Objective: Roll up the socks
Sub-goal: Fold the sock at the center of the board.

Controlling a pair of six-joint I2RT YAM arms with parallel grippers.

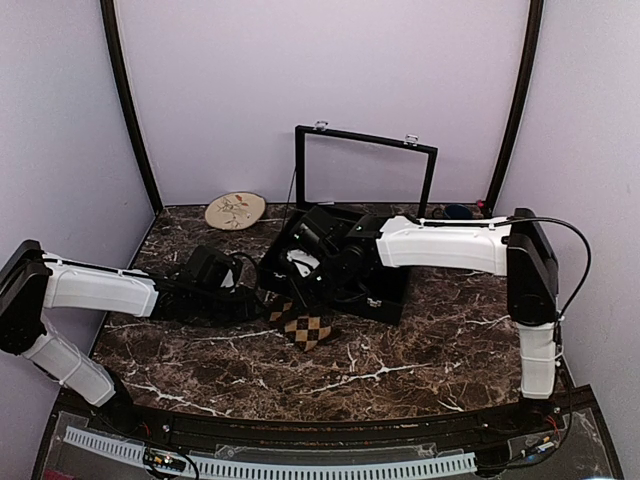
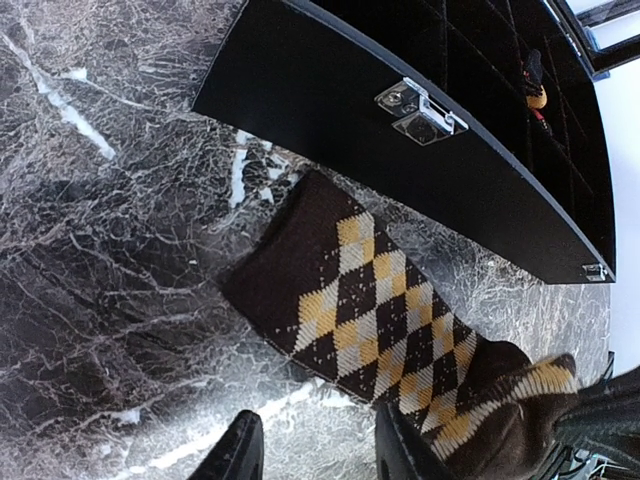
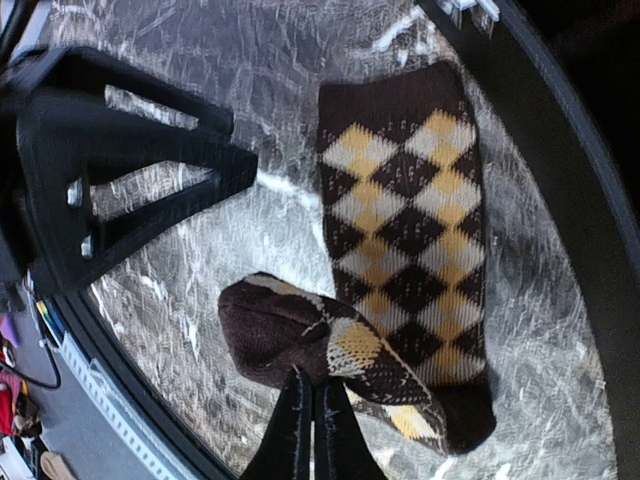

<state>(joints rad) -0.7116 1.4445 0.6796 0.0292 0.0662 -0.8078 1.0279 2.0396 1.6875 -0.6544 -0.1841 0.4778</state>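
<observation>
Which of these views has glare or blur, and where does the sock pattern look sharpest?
Top external: even light, sock small and dim. Left wrist: diamonds crisp, right edge blown out white. Right wrist: glare on the marble table, pattern fairly sharp.

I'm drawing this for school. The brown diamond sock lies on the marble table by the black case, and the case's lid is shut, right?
Not quite: the lid stands open, upright at the back of the black case, as the top external view shows. The brown argyle sock does lie on the marble table beside it.
</observation>
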